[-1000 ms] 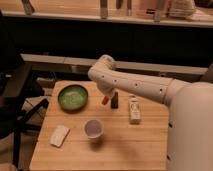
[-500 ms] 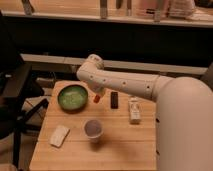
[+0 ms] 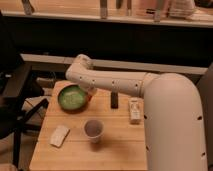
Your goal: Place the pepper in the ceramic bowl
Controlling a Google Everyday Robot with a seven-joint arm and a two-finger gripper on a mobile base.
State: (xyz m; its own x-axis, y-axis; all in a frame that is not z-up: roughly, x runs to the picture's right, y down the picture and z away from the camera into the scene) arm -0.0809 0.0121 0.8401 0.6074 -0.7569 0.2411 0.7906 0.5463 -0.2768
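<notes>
table point(image 3: 120, 142) carries everything | arm point(image 3: 120, 82) reaches left over it | ceramic bowl point(image 3: 73, 97) at table's far-left corner, inside looks bare (no pepper seen there) | gripper point(image 3: 89, 93) at bowl's right rim, shut | pepper visible, held at gripper tip | judged: carry nearly done, drop remains

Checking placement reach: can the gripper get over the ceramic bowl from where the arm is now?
Probably yes. The gripper hangs at the ceramic bowl's right rim, with nothing between them; the cup and the dark block stand off to the side.
</notes>
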